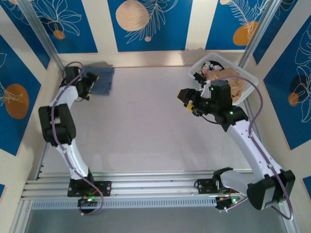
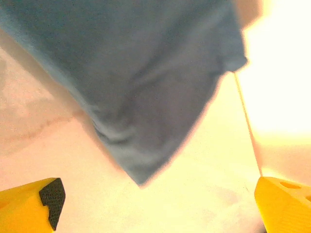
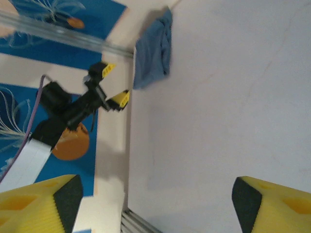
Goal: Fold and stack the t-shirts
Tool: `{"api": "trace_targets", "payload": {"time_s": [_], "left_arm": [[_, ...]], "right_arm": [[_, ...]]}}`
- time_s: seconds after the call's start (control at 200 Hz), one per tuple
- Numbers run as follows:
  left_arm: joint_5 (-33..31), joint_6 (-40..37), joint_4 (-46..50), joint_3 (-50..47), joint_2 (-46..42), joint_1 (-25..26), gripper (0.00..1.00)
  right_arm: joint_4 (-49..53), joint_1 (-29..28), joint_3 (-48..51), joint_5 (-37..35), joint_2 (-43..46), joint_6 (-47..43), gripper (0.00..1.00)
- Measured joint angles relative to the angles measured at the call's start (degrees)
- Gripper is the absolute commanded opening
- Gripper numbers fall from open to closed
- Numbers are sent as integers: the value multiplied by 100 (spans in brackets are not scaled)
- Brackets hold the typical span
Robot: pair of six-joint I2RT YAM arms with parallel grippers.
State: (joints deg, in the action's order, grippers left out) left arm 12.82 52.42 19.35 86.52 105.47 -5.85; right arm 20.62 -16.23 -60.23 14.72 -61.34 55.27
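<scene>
Slate-blue t-shirt (image 1: pixel 101 80) lies as a compact bundle in the far left corner of the table (image 1: pixel 146 126), just beyond the left gripper (image 2: pixel 158 196), whose yellow fingers (image 2: pixel 29 204) stand wide apart with nothing between them. Right of centre, the right gripper (image 3: pixel 155 194) hovers over bare table, likewise spread and empty. Far right, a white lattice basket (image 1: pixel 217 56) holds tan fabric (image 1: pixel 234 86).

Slate-blue t-shirt (image 1: pixel 100 80), white basket (image 1: pixel 217 56), pale grey table (image 1: pixel 146 121).
</scene>
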Motion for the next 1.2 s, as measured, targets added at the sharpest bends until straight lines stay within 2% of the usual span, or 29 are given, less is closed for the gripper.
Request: {"api": "trace_targets", "payload": {"time_s": [0.005,0.015,0.215,0.34,0.44,0.565,0.66,0.77,0.85,0.925,1.09,1.2], "left_arm": [[-11,-22,17,-2,-37,15,100],[-46,-101,68,-17,-155,70,100],[-949,-1191,715,-846,-2249,1067,100],[-1593,-1416,1080,-1517,-3152,1178,100],[-2240,-1434,1287,-2074,-3705,1276,100],[-3198,-1534,1239,-2975,-4544,1596,100],[-3473,-2374,540,-4089,-5316,1679,100],[-3467,-3340,-529,-5381,-5786,1685,100],[-3427,-3794,-1388,-6192,-5742,1685,100],[-3425,-4129,-2103,-6618,-5226,1652,100],[-3250,-4562,-3827,-6706,-3648,1381,100],[-3075,-4669,-4542,-6494,-2796,1034,100]], "right_arm": [[-13,2,7,-13,15,20,100],[-17,11,13,-42,35,33,100],[426,389,-286,-76,-175,-127,99],[826,535,-398,-210,-223,-378,99],[1217,538,-420,-621,-70,-614,99],[1744,568,-472,-1685,-35,-879,99],[1320,745,223,-2284,149,-1364,99],[175,824,1812,-3023,577,-2201,99],[-446,824,2597,-3403,531,-2789,99],[-1086,883,2990,-3600,247,-3252,99],[-2673,1110,3342,-3720,-549,-3891,99],[-3676,1320,3458,-3630,-1147,-4124,99]]}}
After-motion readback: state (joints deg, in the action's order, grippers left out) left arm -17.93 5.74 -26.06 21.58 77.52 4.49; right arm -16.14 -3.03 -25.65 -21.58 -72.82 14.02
